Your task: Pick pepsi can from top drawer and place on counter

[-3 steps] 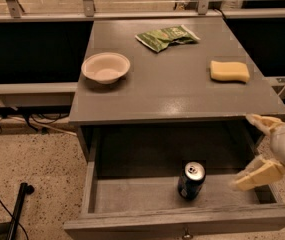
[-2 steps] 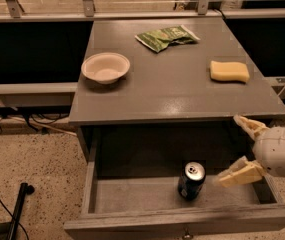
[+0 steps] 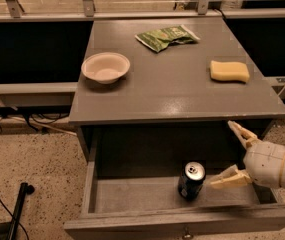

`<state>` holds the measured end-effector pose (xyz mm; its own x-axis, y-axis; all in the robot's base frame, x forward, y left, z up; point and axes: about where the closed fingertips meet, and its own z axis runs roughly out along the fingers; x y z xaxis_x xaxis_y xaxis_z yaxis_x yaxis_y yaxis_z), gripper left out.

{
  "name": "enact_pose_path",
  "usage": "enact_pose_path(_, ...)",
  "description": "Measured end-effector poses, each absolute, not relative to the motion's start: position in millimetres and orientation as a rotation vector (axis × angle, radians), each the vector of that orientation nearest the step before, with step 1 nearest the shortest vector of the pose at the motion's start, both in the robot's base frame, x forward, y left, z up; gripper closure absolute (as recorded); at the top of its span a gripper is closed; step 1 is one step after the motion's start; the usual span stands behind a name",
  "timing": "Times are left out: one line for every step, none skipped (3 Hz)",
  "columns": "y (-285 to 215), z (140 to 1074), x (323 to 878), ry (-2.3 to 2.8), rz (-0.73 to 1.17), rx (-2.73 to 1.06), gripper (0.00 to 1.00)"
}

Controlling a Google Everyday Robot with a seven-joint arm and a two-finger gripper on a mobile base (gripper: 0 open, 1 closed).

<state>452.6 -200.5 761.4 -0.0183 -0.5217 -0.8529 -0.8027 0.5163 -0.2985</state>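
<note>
With the gripper point(image 3: 235, 155) spread wide and holding nothing inside the drawer point(image 3: 132, 196), the can point(image 3: 191, 180) stands upright just left of its lower finger, which could clip the side and topple it before closing.

The pepsi can point(image 3: 191, 180) stands upright on the floor of the top drawer point(image 3: 88, 186), right of centre, dark blue with a silver lid (pull tab on top). The drawer is pulled out, grey and shallow, below the counter point(image 3: 172, 86), a flat grey top with a faint sheen. My gripper point(image 3: 222, 154) hangs spread wide just right of the can.
</note>
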Motion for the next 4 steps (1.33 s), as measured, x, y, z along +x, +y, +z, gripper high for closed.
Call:
enact_pose_path(-203.4,745.4,453.5,1.609,0.34,-1.149,0.0)
enact_pose_path(-198.2,732.1,454.0,1.565,0.37,-1.184,0.0)
enact_pose_path(-181.4,721.4,457.3,1.54,0.422,-1.221,0.0)
enact_pose_path(-171.8,714.9,461.0,1.552,0.468,-1.207,0.0)
